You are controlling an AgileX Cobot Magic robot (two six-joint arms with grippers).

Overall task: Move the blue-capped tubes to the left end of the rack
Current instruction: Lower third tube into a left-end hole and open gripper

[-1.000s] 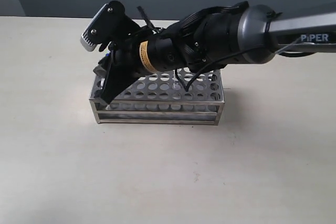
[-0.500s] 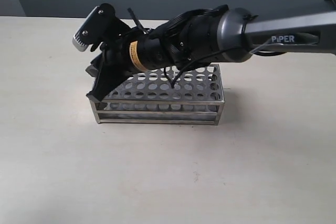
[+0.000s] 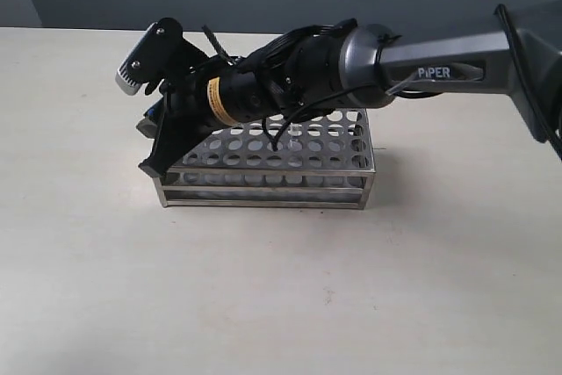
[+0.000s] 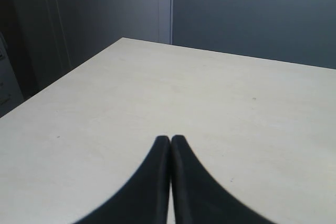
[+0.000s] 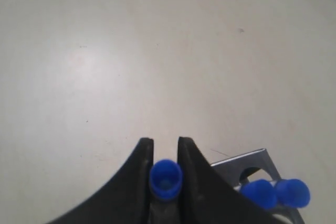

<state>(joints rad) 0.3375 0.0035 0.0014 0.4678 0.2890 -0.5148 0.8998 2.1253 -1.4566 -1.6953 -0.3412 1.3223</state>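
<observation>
Right gripper [image 5: 165, 142] jaws clamped on blue-capped tube [image 5: 165, 178] at left end of rectangular stainless-steel perforated rack [image 3: 325, 160]; whether over hole, cannot tell. Keep tube upright, centre on free hole beside two seated blue caps [image 5: 260, 192], lower slowly, then release. Cap bright blue, round; body hidden between jaws. Left gripper [image 4: 170, 140] jaws together, empty, over pale tabletop [image 4: 131, 93].

Observed: rack [image 3: 290, 171] shiny perforated metal; worktop [image 3: 281, 305] pale, matt, smooth; tube cap [image 5: 166, 178] glossy blue plastic; fingers [image 5: 137, 182] matt black.
</observation>
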